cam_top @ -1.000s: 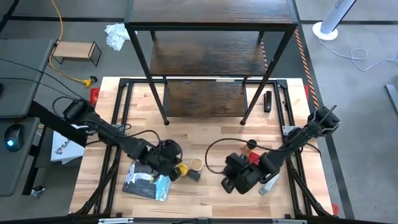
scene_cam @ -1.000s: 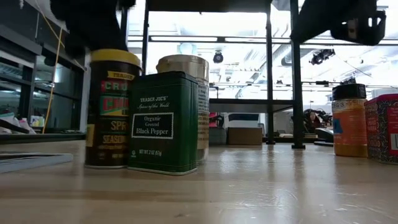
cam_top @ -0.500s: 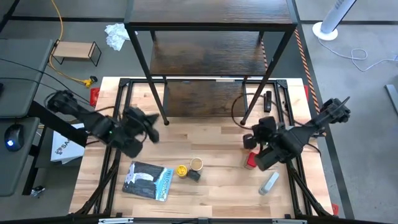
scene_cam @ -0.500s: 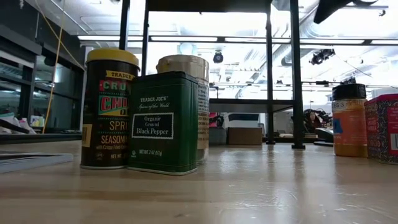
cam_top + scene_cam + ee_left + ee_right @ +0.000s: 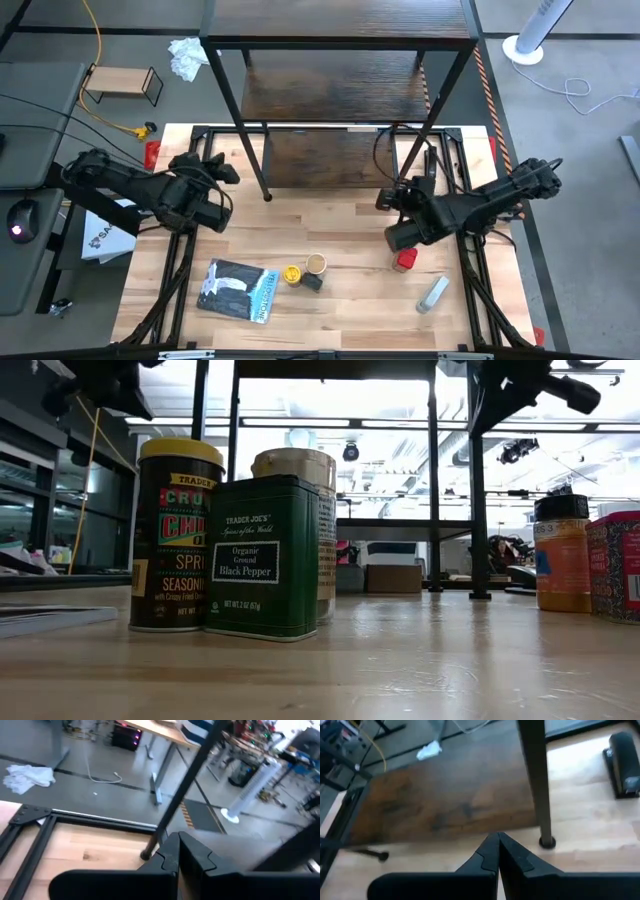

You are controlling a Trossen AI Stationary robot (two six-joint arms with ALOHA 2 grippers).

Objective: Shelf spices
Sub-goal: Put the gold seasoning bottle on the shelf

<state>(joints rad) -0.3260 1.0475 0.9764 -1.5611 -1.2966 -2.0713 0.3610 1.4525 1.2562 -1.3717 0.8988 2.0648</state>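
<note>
Left gripper (image 5: 222,170): fingers pressed together, holding nothing, raised over the left part of the light-wood tabletop (image 5: 330,320), near the front left leg of the shelf.
Right gripper (image 5: 388,198): fingers pressed together, empty, raised just beside the shelf's front right leg; its wrist view looks onto the lowest board.
Shelf (image 5: 340,20): large tiered unit of dark brown wood-grain boards on a thin black metal frame, at the far side of the tabletop; no spice shows on its boards.
Yellow-lidded jar (image 5: 178,535): dark label, upright on the tabletop near its front edge, left of centre.
Green rectangular pepper tin (image 5: 262,557): upright, just beside the yellow-lidded jar.
Tan-lidded jar (image 5: 300,470): upright, behind the tin.
Red container (image 5: 404,260): on the tabletop below the right gripper.
Brown jar with black lid (image 5: 561,552): upright, beside the red container.
Grey-white tube (image 5: 432,293): lying near the front right.
Flat blue-grey packet (image 5: 237,290): lying flat, front left.
</note>
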